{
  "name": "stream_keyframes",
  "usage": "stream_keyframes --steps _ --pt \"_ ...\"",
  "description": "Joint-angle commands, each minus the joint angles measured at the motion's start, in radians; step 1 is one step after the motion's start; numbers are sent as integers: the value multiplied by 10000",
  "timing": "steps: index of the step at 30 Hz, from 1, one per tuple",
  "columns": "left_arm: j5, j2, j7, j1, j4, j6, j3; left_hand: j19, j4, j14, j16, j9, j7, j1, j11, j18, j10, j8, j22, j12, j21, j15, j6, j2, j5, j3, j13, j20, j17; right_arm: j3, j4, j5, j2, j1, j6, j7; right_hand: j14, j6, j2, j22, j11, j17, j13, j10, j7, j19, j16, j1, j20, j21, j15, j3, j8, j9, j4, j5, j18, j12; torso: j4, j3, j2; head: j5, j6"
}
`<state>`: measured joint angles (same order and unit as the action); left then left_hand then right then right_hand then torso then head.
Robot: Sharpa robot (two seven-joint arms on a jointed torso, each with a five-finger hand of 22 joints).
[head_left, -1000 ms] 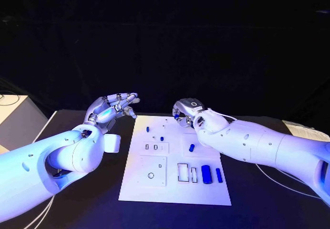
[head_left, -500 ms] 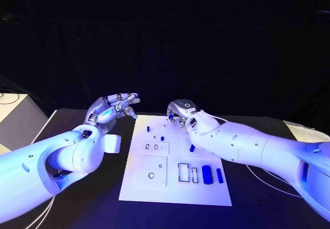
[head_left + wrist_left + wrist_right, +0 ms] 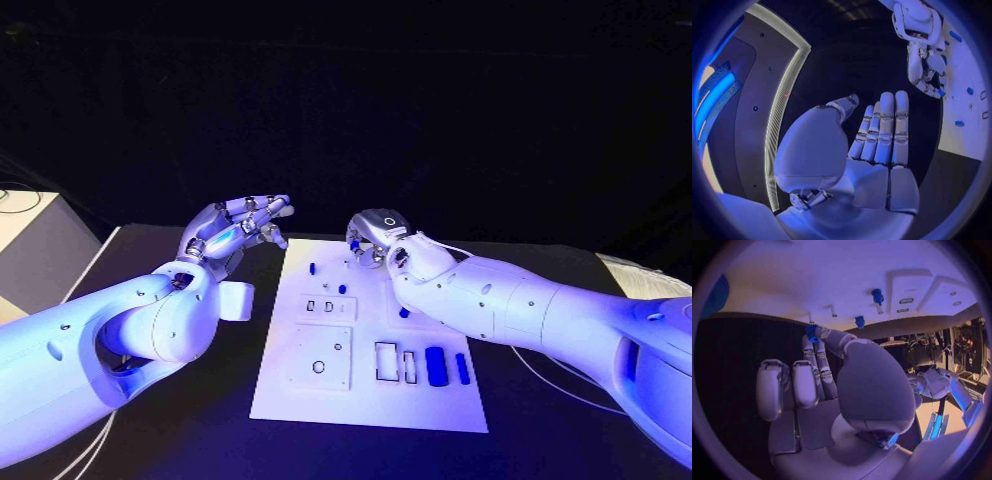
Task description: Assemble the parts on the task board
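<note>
White and flat, the task board point(image 3: 289, 392) lies mid-desk point(image 3: 159, 440), with rounded blue parts point(image 3: 434, 365) near its right edge. A small blue part point(image 3: 811, 332) is pinched in the right hand's point(image 3: 378, 236) fingers over the far end. The left hand point(image 3: 238, 228) is raised beside the board, fingers spread, holding nothing.

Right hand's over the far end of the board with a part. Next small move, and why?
Probably lower the right hand a little toward the board: it pinches a small blue part at its fingertips, just above the board's far end. The left hand hangs open beside the board.

White task board point(image 3: 296, 400) lies flat; small blue parts point(image 3: 434, 366) sit, seemingly loose, on it.
</note>
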<state>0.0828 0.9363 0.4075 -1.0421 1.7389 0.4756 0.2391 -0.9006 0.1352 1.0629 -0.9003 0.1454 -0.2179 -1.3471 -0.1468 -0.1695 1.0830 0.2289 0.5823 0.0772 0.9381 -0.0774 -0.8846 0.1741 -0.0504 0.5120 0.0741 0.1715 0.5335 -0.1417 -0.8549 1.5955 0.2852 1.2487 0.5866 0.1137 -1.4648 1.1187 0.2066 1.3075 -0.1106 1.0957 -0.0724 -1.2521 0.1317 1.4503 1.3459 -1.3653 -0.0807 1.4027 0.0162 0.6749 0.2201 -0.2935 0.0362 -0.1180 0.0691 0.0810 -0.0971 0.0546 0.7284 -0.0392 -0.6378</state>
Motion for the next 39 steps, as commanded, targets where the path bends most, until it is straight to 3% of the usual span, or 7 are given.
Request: stream_keyframes --steps 1,15,23,29,39 --pt "-9 -9 47 -13 23 -59 13 92 -5 -73 -45 -3 -26 92 -53 -126 -31 -6 16 -43 63 8 44 -17 -14 43 7 4 -11 2 46 25 -32 -3 141 -39 -264 5 -342 248 533 -3 -420 -592 10 35 37 -239 3 31 68 69 19 -16 115 -52 -158 104 -14 6 18 24 3" --pt "-9 30 31 -26 116 -57 36 92 -5 -73 -45 -3 -26 92 -53 -126 -31 -6 16 -43 63 8 44 -17 -14 43 7 4 -11 -3 271 17 -166 -4 4 -56 -262 -5 -342 248 529 -9 -423 -586 14 33 37 -231 2 31 65 71 19 -23 118 -53 -158 96 -46 22 54 45 -1" --pt "-8 18 21 -33 128 -63 51 92 -5 -73 -45 -3 -26 92 -53 -126 -31 -6 16 -43 63 8 44 -17 -14 43 7 4 -11 -5 411 26 -233 5 -152 -65 -260 -15 -342 235 526 -20 -426 -581 17 25 35 -223 0 21 62 73 19 -30 122 -53 -155 87 -26 34 57 11 -32" --pt "-7 8 16 -39 152 -67 65 92 -5 -73 -45 -3 -26 92 -53 -126 -31 -6 16 -43 63 8 44 -17 -14 43 7 4 -11 -10 463 34 -274 8 -253 -70 -255 -29 -339 217 521 -42 -429 -571 22 13 28 -214 -2 8 59 73 18 -38 128 -48 -150 75 -32 18 61 51 -48" --pt "-3 -4 19 -41 160 -64 75 124 -13 -81 -64 0 -23 86 -51 -128 -31 1 43 -35 102 7 41 -18 -13 48 11 11 -18 -16 556 37 -356 9 -370 -93 -255 -34 -339 218 519 -41 -430 -567 23 12 29 -211 -2 8 58 73 17 -41 129 -47 -150 71 -28 25 62 88 -59"
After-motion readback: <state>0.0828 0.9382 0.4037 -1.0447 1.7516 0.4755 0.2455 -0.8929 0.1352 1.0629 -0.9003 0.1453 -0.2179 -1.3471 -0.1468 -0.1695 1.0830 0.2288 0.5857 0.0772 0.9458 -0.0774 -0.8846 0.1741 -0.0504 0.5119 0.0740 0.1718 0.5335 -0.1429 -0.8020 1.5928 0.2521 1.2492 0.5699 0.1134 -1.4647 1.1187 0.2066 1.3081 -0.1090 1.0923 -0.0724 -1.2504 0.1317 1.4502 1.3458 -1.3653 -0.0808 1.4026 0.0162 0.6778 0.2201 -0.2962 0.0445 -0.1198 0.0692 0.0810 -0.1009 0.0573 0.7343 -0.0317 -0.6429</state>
